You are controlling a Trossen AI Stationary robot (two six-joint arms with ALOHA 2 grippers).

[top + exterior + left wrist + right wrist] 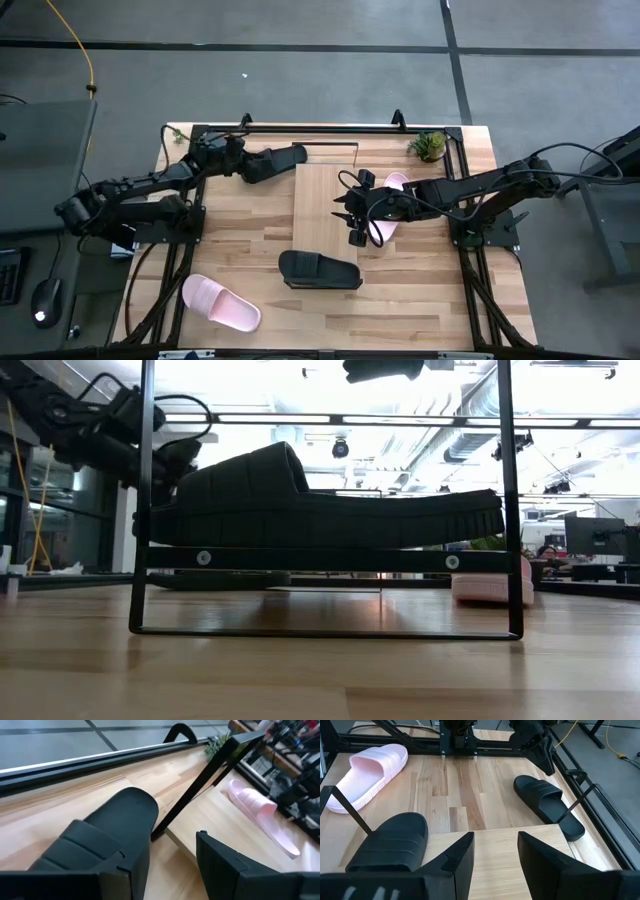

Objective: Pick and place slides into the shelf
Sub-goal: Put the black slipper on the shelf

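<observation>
Shelf [320, 200] is lying flat at mid-table, a wire frame at each end.

Slides, all four in view:
- Right pink slide [395, 183] is lying along the shelf's right edge, under the right arm. Cannot tell how much of it is resting on the board.
- Front black slide [320, 270] is sitting on the shelf's near end.
- Rear black slide [280, 160] is lying on the table by the shelf's far left corner, next to the far wire frame.
- Front pink slide [222, 303] is lying near the table's front left corner, well apart from the shelf.

Right gripper [352, 215] is hovering over the shelf, just left of the right pink slide. Its jaws are standing apart, with nothing between them in the right wrist view.

Left gripper [245, 163] is sitting at the rear black slide's left end. Its jaws are also standing apart, with bare table and the shelf's corner showing in the gap. Cannot tell whether a finger is touching the slide.

A small plant [430, 145] is standing at the far right corner.
</observation>
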